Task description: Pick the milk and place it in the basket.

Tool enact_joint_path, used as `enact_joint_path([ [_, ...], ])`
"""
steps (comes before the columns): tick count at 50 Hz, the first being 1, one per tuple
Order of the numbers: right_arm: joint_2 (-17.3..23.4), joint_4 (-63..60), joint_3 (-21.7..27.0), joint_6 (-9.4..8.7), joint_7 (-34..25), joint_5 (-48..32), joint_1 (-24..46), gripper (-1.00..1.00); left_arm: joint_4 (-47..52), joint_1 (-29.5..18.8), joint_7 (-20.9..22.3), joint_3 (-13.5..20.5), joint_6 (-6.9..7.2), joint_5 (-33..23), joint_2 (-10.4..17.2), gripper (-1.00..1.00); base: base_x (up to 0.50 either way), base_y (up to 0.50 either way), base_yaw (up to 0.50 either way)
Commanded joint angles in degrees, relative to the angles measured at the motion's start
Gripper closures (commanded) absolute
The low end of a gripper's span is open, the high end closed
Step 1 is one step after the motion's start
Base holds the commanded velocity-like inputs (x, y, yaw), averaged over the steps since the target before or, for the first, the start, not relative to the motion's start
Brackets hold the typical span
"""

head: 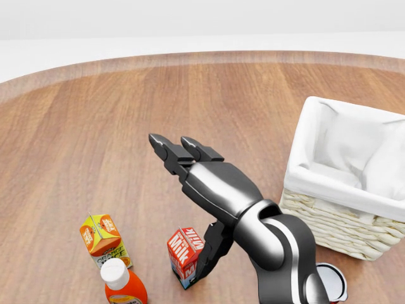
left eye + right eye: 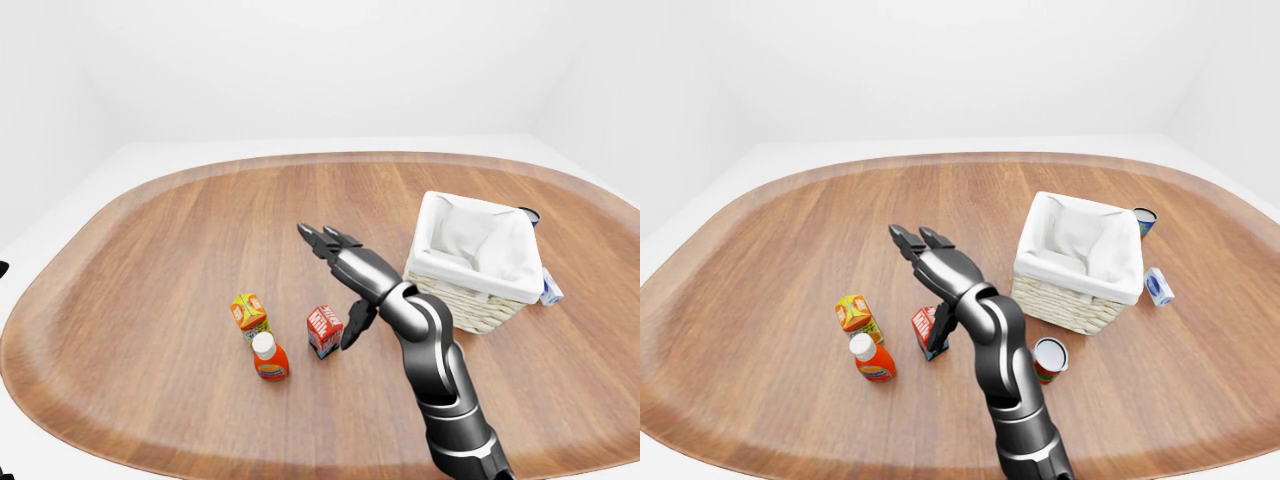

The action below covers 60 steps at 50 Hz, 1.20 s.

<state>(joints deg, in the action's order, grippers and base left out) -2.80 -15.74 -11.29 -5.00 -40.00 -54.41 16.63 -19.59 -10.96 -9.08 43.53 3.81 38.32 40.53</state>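
The milk (image 1: 185, 253) is a small red and white carton standing upright on the wooden table, in the lower middle of the head view. My right hand (image 1: 190, 196) is open just right of it. Its two long fingers (image 1: 169, 151) stretch up and left above the table, past the carton. Its thumb (image 1: 209, 253) hangs down right beside the carton's right side, and I cannot tell if it touches. The wicker basket (image 1: 335, 221) with a white cloth liner stands to the right, with nothing in it that I can see. Only dark bits of my left hand are in view, at the left edge of the left eye view.
An orange juice carton (image 2: 249, 312) and an orange bottle with a white cap (image 2: 268, 357) stand just left of the milk. A can (image 2: 1049, 358) stands below the basket, a small blue and white carton (image 2: 1157, 286) to its right, and another can (image 2: 1145, 220) above its right corner.
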Motion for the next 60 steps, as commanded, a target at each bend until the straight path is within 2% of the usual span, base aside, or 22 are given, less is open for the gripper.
enact_joint_path([
  [1,-0.52,4.87,-0.15,0.0,0.0,-1.5,0.85,-1.0,-0.01,-0.01,0.01,0.0,-0.04,-0.02,0.0,-1.0,0.0,0.0,0.0],
  [17,-0.06,11.96,0.5,0.0,0.36,-1.22,1.31,-1.0,0.03,0.02,-0.04,0.01,0.07,-0.1,0.01,-1.0,0.0,0.0,0.0],
  [36,-0.62,18.63,1.17,0.0,1.1,-1.03,5.31,-1.0,-0.01,-0.01,0.01,0.01,-0.1,-0.16,-0.01,-1.0,0.0,0.0,0.0],
  [60,-0.51,29.75,1.27,0.0,5.19,-0.47,7.99,-1.0,-0.07,-0.02,0.14,-0.03,-0.29,-0.18,0.01,-1.0,0.0,0.0,0.0],
])
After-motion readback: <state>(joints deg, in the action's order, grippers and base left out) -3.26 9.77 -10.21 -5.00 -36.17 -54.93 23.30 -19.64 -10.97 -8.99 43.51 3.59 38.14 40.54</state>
